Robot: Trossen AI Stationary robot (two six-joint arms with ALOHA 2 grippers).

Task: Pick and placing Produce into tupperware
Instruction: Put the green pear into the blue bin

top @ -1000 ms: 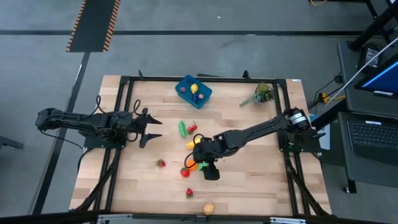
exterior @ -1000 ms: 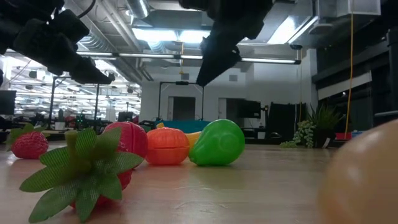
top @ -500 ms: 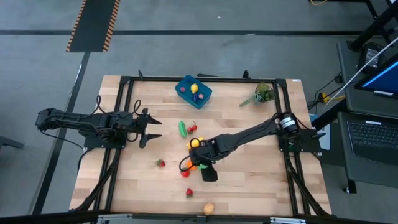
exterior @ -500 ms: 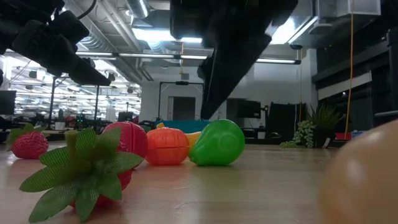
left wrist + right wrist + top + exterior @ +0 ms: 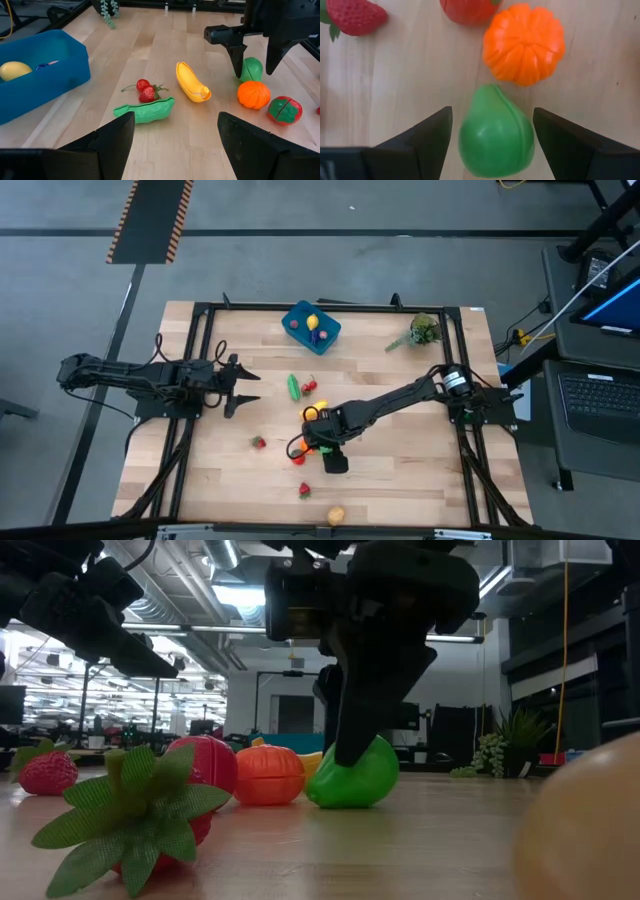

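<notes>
Right now our target is the green pear (image 5: pixel 495 132), which lies on the wooden surface (image 5: pixel 400 470) in the middle cluster, just beside the orange pumpkin-like piece (image 5: pixel 524 43) and near a red tomato-like piece (image 5: pixel 284 110). Our right claw (image 5: pixel 492 135) is low over the pear with its fingers spread apart, one on each side of the fruit, and from the low view a finger (image 5: pixel 362 720) seems to reach down to the pear's top. We judge it is not clamped yet, since the wrist view shows gaps on both sides.

Further out lie a yellow banana (image 5: pixel 192 82), a green pea pod (image 5: pixel 145 111) with a small strawberry and cherries (image 5: pixel 145 91) beside it, and more strawberries toward the near edge. The blue tupperware (image 5: pixel 311 327) sits well apart at the far side of the surface, with a yellow piece (image 5: pixel 15 70) and something purple already inside.

Our left claw (image 5: pixel 245 387) waits at the left side, fingers apart, holding nothing.

We take this as the grasp step of one more pick. Next we need to close on the pear without nudging the orange piece, lift clear of the neighbours, then carry it across to the tupperware and release above its opening.
</notes>
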